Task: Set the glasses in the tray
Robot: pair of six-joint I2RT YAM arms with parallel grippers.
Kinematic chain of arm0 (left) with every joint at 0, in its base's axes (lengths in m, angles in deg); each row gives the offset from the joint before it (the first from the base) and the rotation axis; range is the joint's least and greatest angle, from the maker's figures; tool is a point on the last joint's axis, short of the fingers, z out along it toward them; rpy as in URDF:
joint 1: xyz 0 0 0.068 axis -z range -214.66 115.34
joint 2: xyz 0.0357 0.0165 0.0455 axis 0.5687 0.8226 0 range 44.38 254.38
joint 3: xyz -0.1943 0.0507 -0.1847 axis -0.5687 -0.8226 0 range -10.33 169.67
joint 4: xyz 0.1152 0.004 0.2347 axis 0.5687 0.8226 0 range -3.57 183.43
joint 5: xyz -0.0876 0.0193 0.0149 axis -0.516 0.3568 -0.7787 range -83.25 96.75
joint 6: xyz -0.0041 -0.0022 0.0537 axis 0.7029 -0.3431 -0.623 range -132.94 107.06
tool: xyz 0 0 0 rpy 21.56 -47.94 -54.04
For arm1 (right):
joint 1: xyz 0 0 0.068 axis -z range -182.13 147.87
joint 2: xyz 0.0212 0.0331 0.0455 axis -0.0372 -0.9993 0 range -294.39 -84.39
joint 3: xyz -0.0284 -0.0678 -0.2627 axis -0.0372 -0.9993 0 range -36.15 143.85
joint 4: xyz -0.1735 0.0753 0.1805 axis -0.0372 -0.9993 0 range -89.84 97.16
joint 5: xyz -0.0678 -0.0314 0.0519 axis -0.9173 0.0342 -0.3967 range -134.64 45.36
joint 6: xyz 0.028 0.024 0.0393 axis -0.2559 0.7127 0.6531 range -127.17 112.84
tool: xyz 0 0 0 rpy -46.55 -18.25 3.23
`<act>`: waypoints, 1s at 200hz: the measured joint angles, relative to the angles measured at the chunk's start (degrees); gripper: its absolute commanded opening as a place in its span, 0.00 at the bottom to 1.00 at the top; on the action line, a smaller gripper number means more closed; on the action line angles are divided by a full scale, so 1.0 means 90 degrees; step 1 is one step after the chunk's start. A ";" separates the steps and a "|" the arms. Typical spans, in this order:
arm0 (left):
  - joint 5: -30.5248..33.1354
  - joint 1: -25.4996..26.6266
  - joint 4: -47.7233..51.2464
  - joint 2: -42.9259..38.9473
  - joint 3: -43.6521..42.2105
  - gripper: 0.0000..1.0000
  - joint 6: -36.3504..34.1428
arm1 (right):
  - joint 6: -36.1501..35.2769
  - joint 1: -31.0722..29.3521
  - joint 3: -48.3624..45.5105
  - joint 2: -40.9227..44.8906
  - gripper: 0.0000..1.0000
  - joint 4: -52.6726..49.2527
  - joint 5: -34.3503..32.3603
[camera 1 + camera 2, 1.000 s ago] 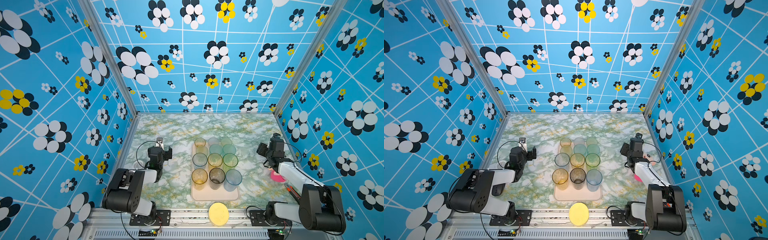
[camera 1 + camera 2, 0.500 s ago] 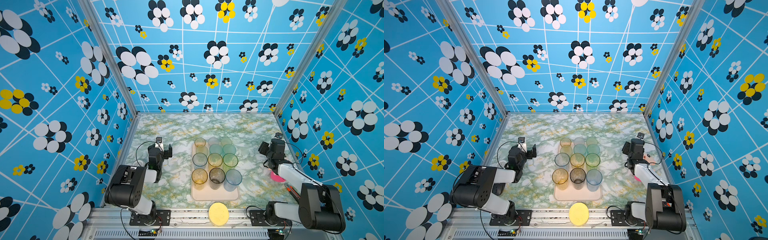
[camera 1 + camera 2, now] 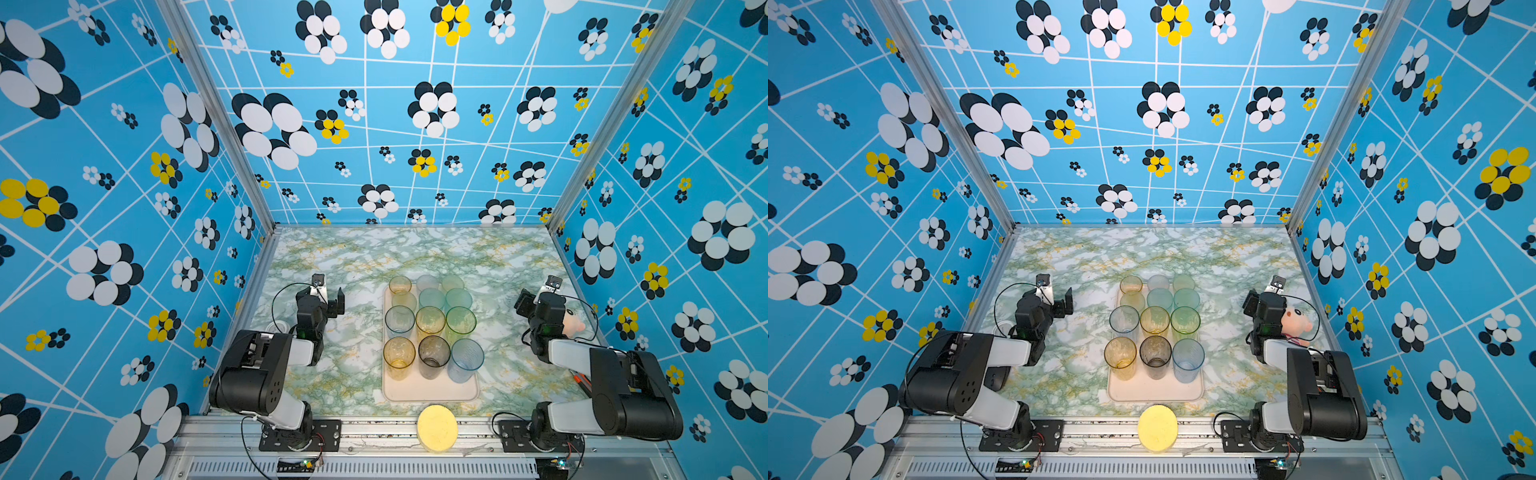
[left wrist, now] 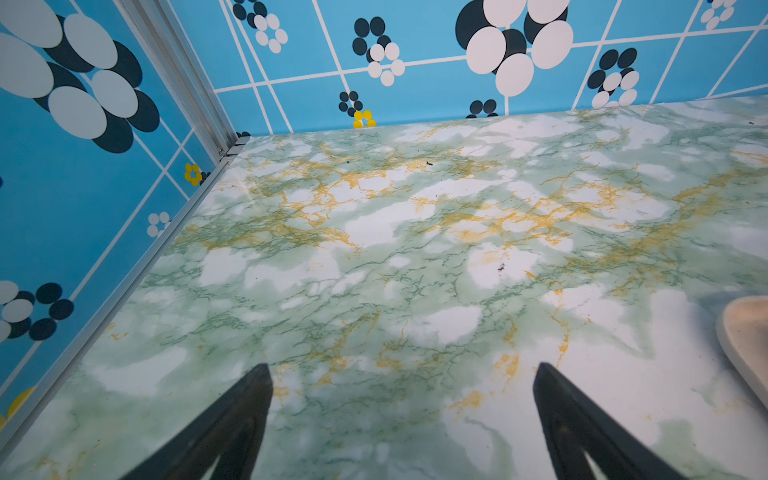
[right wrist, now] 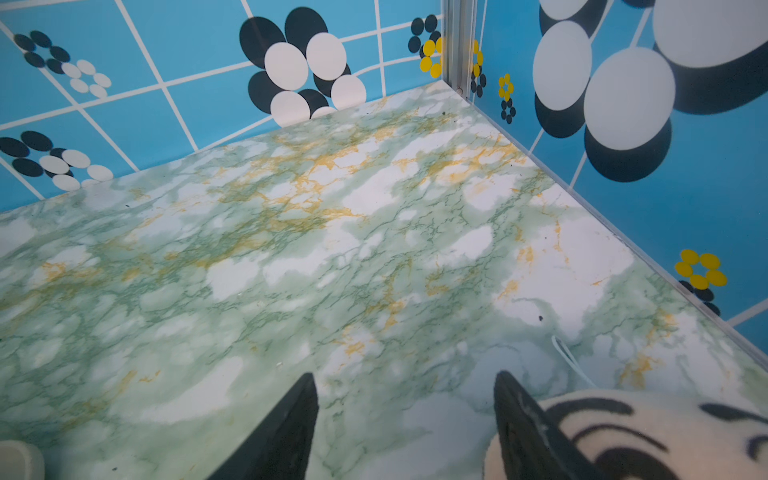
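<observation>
On the counter (image 3: 357,266), dead centre in both top views: tray (image 3: 430,390) (image 3: 1154,392) with the glasses (image 3: 430,321) (image 3: 1154,320) standing upright on it, twelve by my count, four rows of three, packed close. Near row, left to right: amber (image 3: 399,357), smoky grey (image 3: 433,356), pale blue (image 3: 466,359). Next row: clear-ish, amber, green. Two far rows: amber on the left, teal or pale for the rest. The farthest row sits right at the tray's far edge, can't tell if it's fully on. Near strip of the tray is bare. Arm status: left tool (image 4: 402,370) has fingers spread wide and empty, over bare counter to the left of the tray; a tray corner (image 4: 744,345) just shows at the edge of the left wrist view. Other side: right tool (image 5: 405,376) has fingers apart, less wide than the left, also empty, over bare counter to the right of the tray. Pink plush toy (image 3: 1296,322) (image 5: 644,436) sits just beside the right tool; it overlaps one finger in the right wrist view, can't tell if they touch. Yellow round sponge (image 3: 437,428) (image 3: 1157,428) lies at the counter's near edge, partly over the metal rail (image 3: 374,432), just in front of the tray and not touching it
</observation>
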 measured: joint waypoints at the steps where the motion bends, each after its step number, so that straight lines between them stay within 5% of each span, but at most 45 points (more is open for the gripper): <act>1: 0.0000 0.0000 0.0000 0.0000 0.0000 0.99 0.0000 | -0.0002 0.0000 -0.0007 0.0000 0.70 0.0024 0.0005; 71: 0.0000 0.0000 -0.0005 0.0000 -0.0002 0.99 0.0000 | -0.0432 -0.0112 -0.0432 -0.0823 0.78 0.1792 0.0568; 113: 0.0000 0.0000 -0.0002 0.0000 -0.0002 0.99 0.0000 | -0.0636 -0.0221 -0.0189 -0.0901 0.83 0.1423 0.0663; 126: -0.0017 -0.0010 0.0022 0.0000 0.0000 0.99 0.0002 | -0.0692 -0.0296 0.0027 -0.0901 0.99 0.1292 0.0665; 200: -0.0168 -0.0192 0.0306 0.0000 0.0117 0.99 0.0053 | -0.0838 -0.0345 0.0087 -0.0901 0.99 0.1205 0.0648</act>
